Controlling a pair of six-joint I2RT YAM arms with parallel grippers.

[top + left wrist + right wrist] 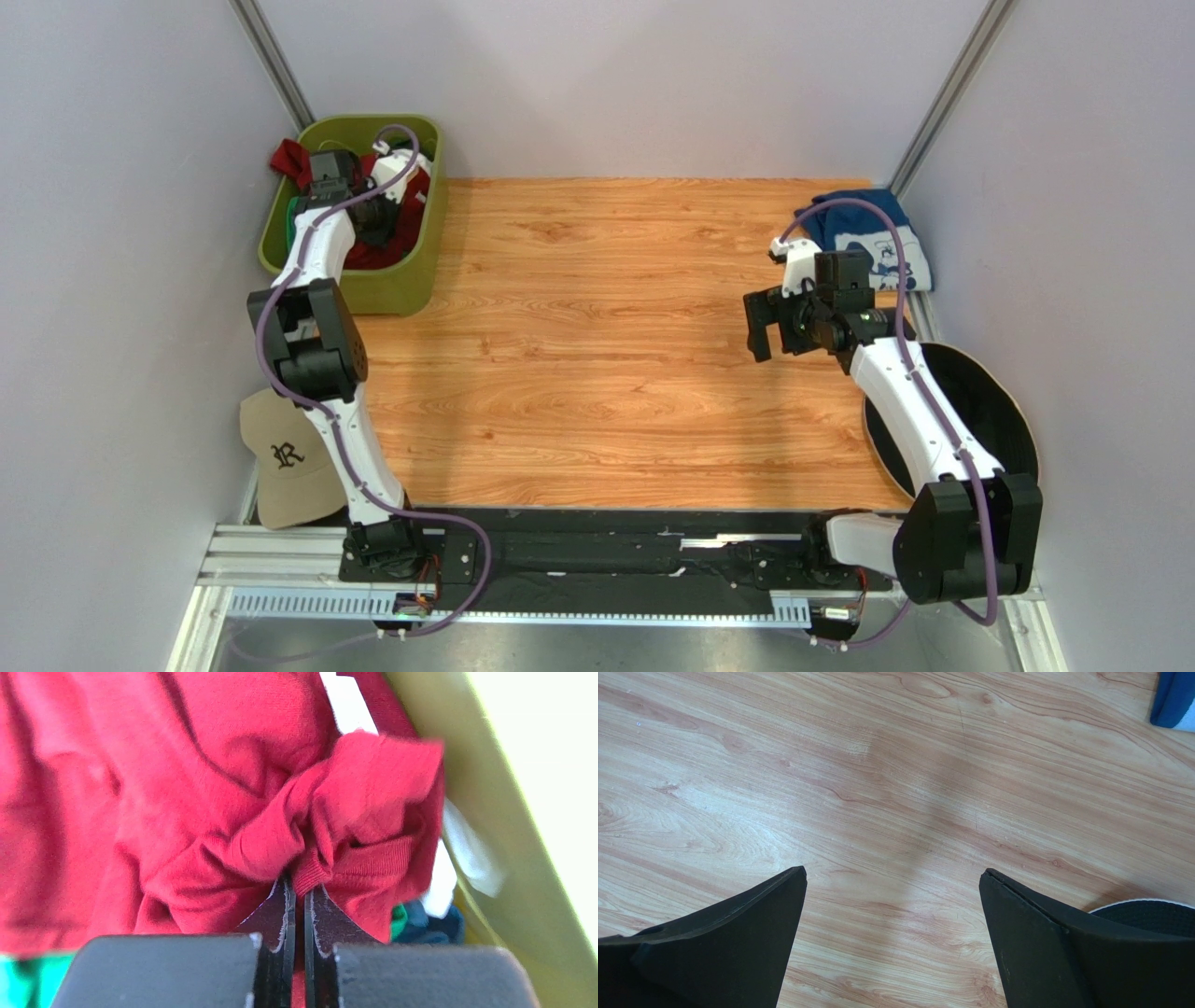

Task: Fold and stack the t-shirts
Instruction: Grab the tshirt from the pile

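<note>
A dark red t-shirt point(400, 224) lies bunched in the olive-green bin point(407, 287) at the back left. My left gripper point(298, 885) reaches into that bin and is shut on a fold of the red t-shirt point(210, 798). Bits of a green t-shirt point(28, 973) and dark blue cloth point(432, 924) show under the red one. A folded navy-blue t-shirt point(877, 238) with white print lies at the table's back right corner; its edge point(1174, 696) shows in the right wrist view. My right gripper point(892, 882) hangs open over bare wood.
A tan baseball cap point(288, 462) lies left of the left arm's base. A black round basket point(989, 406) sits under the right arm at the table's right edge; its rim point(1151, 913) shows in the right wrist view. Grey walls close in on three sides.
</note>
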